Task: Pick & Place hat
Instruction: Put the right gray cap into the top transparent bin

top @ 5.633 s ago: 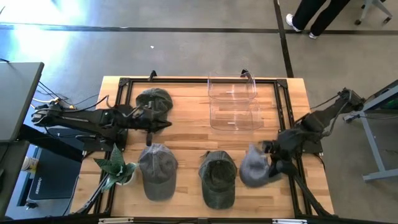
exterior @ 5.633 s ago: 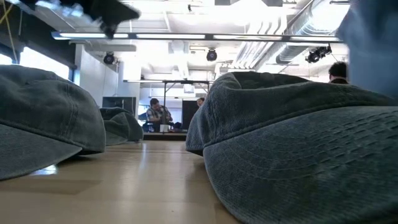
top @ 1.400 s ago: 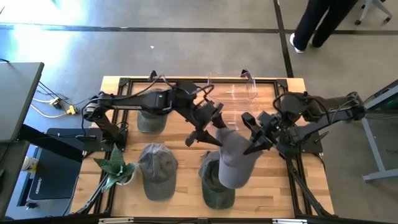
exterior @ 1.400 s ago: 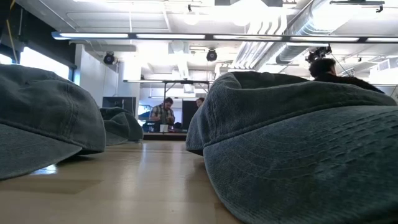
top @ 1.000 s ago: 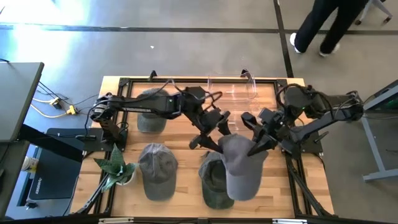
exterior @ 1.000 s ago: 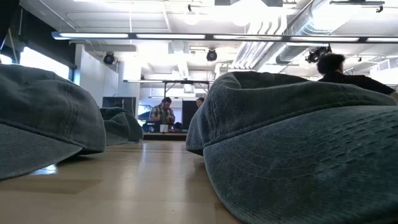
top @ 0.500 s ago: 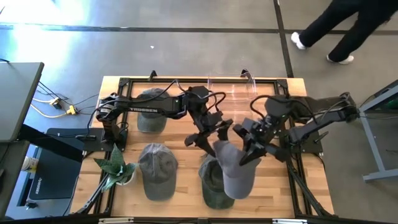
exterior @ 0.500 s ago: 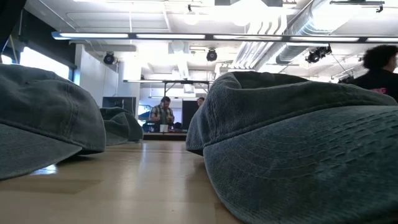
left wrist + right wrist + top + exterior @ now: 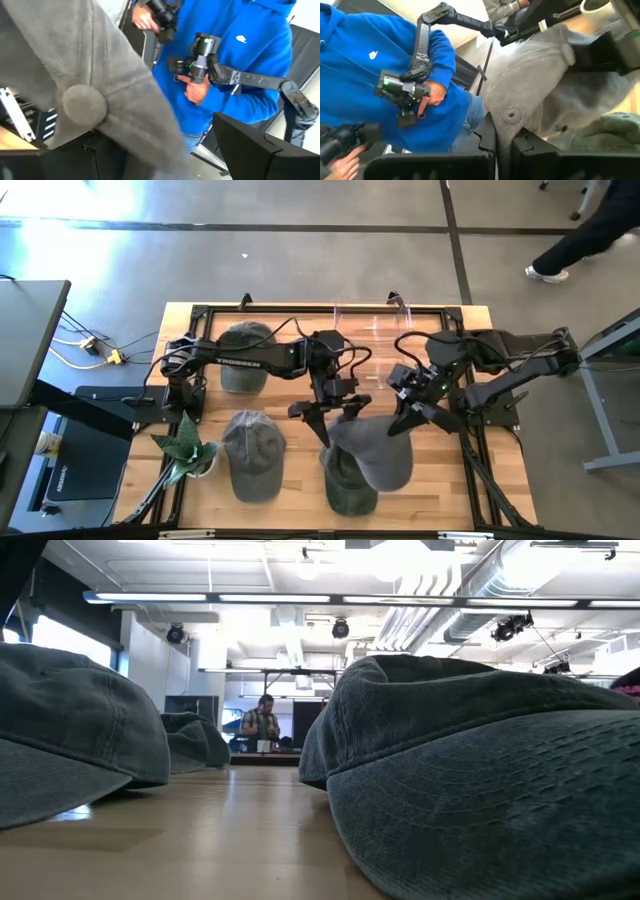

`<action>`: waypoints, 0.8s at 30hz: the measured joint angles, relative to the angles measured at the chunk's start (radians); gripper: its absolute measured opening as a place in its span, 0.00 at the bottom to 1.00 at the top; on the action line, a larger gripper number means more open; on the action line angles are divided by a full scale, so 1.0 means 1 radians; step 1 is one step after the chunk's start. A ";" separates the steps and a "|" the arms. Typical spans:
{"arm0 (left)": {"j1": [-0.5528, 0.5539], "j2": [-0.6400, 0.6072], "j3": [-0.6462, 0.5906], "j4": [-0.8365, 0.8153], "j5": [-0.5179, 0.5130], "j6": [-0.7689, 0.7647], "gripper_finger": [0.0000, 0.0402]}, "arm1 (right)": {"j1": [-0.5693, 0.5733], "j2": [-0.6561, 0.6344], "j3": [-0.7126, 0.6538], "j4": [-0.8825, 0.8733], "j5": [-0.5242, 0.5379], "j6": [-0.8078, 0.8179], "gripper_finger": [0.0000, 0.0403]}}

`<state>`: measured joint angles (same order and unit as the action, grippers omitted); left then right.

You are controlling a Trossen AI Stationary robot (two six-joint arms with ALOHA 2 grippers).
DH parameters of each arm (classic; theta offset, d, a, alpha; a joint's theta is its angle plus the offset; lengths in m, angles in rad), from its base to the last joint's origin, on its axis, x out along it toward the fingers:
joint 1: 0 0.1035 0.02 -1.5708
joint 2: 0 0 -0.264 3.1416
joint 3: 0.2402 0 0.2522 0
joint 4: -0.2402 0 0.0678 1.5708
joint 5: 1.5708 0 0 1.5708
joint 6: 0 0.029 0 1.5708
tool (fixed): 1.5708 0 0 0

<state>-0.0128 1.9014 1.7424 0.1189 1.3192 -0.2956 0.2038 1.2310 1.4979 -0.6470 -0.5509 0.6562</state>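
Mid-air, the grey cap [image 9: 372,448] hangs between two grippers above the table's middle.

Clamped shut on the cap's fabric, the right gripper [image 9: 404,417] carries it over the dark green cap [image 9: 345,480]; the left gripper [image 9: 325,415] sits at the cap's other edge with fingers spread wide, gripping nothing I can confirm. Risk: the pinch is thin, so a tug from the left could slide the cloth free, dropping it onto the green cap rather than the clear bins [image 9: 375,340].

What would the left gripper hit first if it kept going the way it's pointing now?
Most likely the grey hat that the right gripper holds up. The left gripper is open and the hat fills its wrist view, though depth is hard to judge.
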 joint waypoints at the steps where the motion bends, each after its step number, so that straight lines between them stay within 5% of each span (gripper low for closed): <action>1: 0.000 -0.006 -0.001 -0.018 0.003 -0.001 0.69 | 0.003 -0.005 0.000 -0.001 0.012 0.000 0.00; 15: 0.034 -0.073 0.000 -0.060 -0.152 0.045 0.67 | 0.093 -0.065 0.000 0.017 0.204 -0.011 0.00; 24: 0.062 -0.154 0.000 -0.064 -0.163 0.028 0.46 | 0.135 -0.070 0.000 -0.013 0.310 -0.137 0.00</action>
<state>0.0494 1.7475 1.7420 0.0551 1.1564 -0.2673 0.3392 1.1610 1.4979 -0.6605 -0.2409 0.5193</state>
